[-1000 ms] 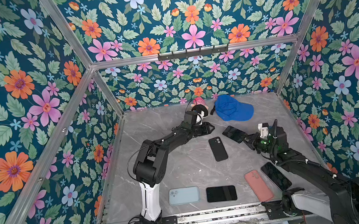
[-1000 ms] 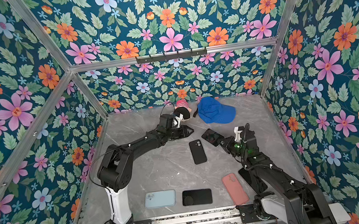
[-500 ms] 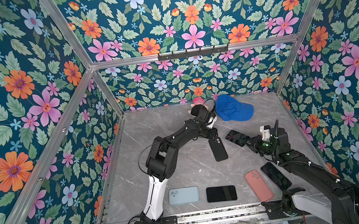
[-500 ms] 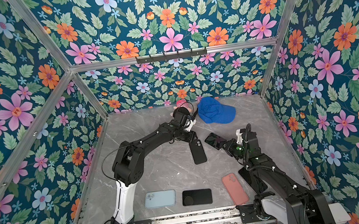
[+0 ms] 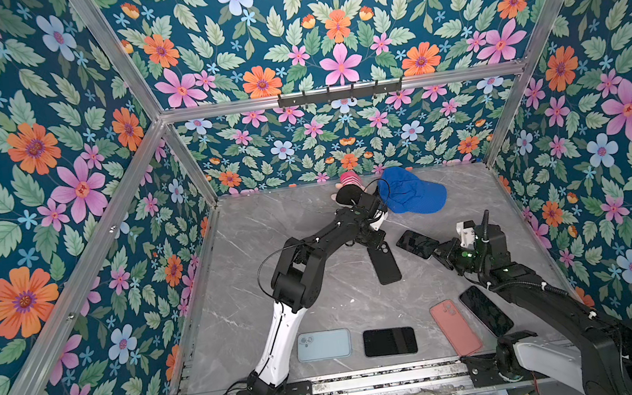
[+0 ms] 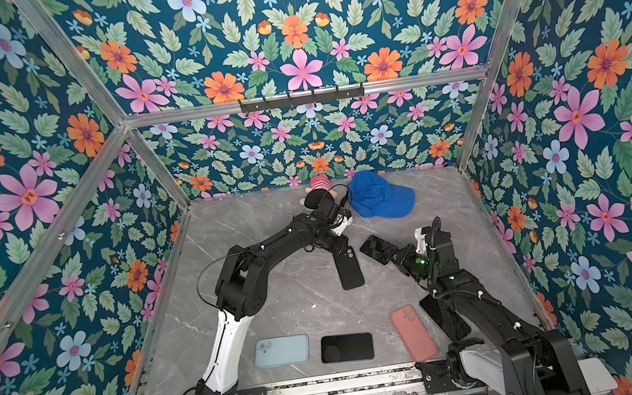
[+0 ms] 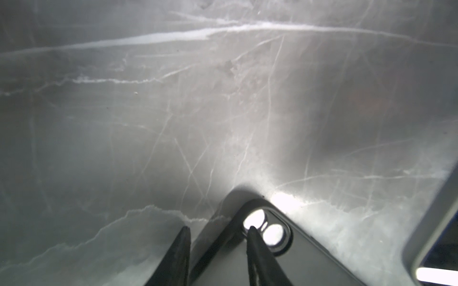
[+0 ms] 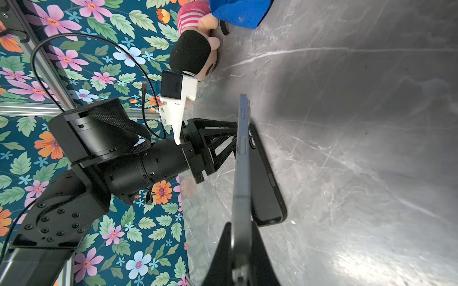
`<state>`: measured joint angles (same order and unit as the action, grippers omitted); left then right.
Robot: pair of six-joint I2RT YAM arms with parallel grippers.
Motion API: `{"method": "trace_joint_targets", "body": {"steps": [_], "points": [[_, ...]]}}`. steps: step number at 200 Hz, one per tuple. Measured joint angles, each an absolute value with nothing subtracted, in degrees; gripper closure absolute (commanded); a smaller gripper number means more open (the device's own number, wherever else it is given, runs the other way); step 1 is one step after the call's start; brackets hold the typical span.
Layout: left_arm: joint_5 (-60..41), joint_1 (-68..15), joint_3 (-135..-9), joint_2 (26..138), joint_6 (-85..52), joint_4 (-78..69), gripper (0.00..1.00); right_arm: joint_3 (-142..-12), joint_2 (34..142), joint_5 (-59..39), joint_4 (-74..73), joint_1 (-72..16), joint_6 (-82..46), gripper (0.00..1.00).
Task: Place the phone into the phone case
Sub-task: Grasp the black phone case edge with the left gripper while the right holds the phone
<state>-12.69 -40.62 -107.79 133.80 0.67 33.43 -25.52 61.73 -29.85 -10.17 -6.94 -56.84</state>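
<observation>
A black phone case (image 5: 385, 264) (image 6: 349, 270) lies flat mid-table, its camera cutout (image 7: 265, 230) at the far end. My left gripper (image 5: 376, 241) (image 6: 338, 244) (image 7: 218, 231) is down at that end. Its fingers (image 7: 252, 237) stand apart astride the case's corner rim, one over the cutout and the other outside on the table. My right gripper (image 5: 441, 253) (image 8: 241, 237) is shut on a dark phone (image 5: 417, 244) (image 6: 379, 249) (image 8: 241, 161). It holds the phone off the table just right of the case (image 8: 265, 188), edge-on in the right wrist view.
A blue cap (image 5: 410, 193) and a plush doll (image 5: 349, 193) lie at the back behind the left arm. Along the front edge lie a light blue phone (image 5: 323, 344), a black phone (image 5: 389, 341), a salmon case (image 5: 455, 328) and another dark phone (image 5: 485, 310).
My left gripper has turned and come down at the far end of the black case, and its jaws have narrowed. The right gripper has shifted slightly with the phone.
</observation>
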Motion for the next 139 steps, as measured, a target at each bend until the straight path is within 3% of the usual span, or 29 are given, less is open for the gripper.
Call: {"method": "trace_joint_targets", "body": {"steps": [62,139], "points": [[-10.9,-40.7,-105.3,132.7,1.0,31.7,0.84,-25.5,61.8,-30.0,-10.2,-6.9,-56.9,1.00],[-7.8,-40.6,-97.3,127.9,-0.1,29.1,0.92,-27.1,63.0,-33.0,-10.2,-6.9,-55.7,1.00]]}}
